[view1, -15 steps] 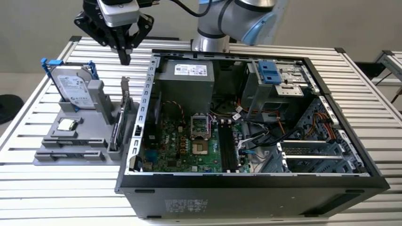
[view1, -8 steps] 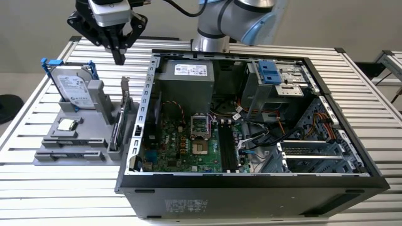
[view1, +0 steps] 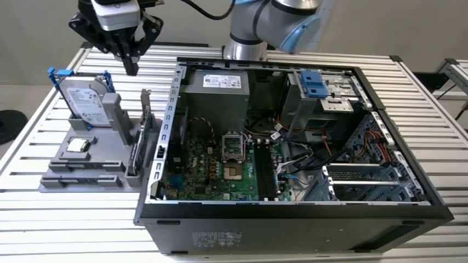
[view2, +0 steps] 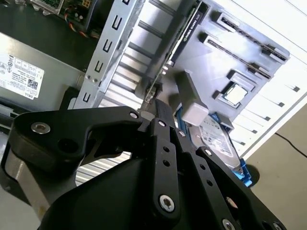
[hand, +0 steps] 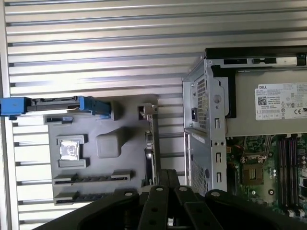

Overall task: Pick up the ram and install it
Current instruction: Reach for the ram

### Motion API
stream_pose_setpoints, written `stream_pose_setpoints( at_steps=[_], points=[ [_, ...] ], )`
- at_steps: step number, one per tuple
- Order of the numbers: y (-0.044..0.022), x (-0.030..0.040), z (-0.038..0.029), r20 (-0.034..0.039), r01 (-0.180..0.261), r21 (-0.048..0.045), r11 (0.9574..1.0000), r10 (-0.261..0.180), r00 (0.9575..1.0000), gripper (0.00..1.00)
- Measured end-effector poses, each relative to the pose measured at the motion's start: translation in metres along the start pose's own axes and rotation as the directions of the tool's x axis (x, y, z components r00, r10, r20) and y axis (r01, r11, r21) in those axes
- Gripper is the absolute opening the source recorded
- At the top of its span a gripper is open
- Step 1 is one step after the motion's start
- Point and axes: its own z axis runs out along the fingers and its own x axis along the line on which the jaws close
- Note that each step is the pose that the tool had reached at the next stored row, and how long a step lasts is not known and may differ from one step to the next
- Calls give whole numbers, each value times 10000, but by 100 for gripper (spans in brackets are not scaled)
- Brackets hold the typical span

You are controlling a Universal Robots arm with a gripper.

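Nearest of all, the black metal computer case (view1: 292, 224) lies on its side on the slatted silver table (view1: 73, 224), its side open so that the green motherboard (view1: 212, 175) inside faces up.

Just beside the case, toward the exterior view's left, sits a grey plastic holder (view1: 87, 185). The ram (view1: 80, 164), a long narrow dark circuit-board stick, lies flat in a slot at the near end of this holder (it also shows in both wrist views (hand: 91, 177) (view2: 232, 50)). A second dark stick (view1: 76, 179) lies in the slot just nearer, parallel to it. Along the holder's edge next to the case, a dark expansion card (view1: 137, 145) stands upright on its long edge.

A little farther back on the holder rests the small square silver processor chip (view1: 78, 145). Beyond that, the large silver hard drive with blue brackets (view1: 84, 101) leans tilted at the holder's far end.

Farther still, the black pincer (view1: 131, 68) hangs in the air above the far end of the holder, pointing down, near the hard drive's blue bracket and well apart from the ram. Its two fingers are pressed together with nothing between them, as both wrist views also show (hand: 168, 173) (view2: 160, 109).

Inside the case's far end sits the grey boxy power supply (view1: 216, 96), and behind the case rises the silver and blue robot arm (view1: 278, 22).
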Motion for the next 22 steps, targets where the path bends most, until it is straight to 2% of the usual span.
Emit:
stream_pose_setpoints(
  at_steps=[12,22],
  points=[
    [-15,215,-5,-5,0,0,10000,0,10000,0],
    [-25,350,-7,-16,-1,1,10000,1,10000,0]
  ],
)
